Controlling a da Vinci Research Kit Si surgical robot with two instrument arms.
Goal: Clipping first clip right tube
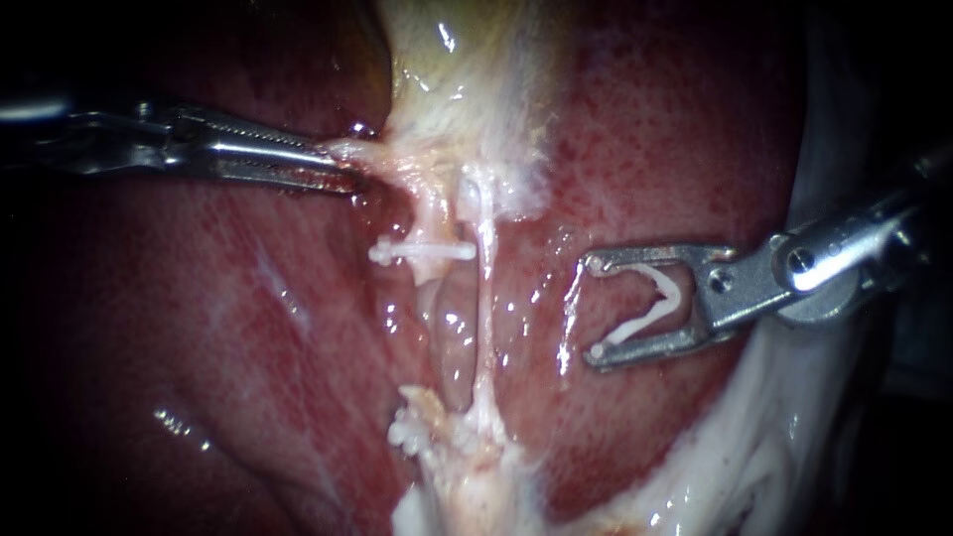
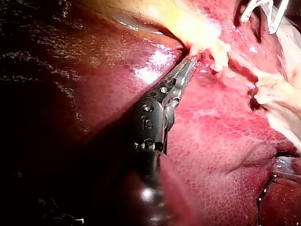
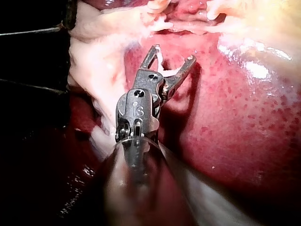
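1. Left instrument (image 1: pixel 342 169) jaws clamp pale tissue (image 1: pixel 382 151); right instrument (image 1: pixel 594 308) jaws, spread wide, cradle a loaded clip (image 1: pixel 650 310).
2. Right tube (image 1: pixel 485 298) stands clear of them — a skewed approach could snag it or only half-span it.

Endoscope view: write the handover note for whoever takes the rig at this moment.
Left instrument: jaws shut on pale tissue just below the gallbladder.
Right instrument: jaws stand wide apart with a loaded clip seated between them, over the liver, clear of both tubes.
Left tube: bears a closed clip.
Right tube: bare, no clip yet.
Left to do: bring the loaded clip around the right tube and close it.
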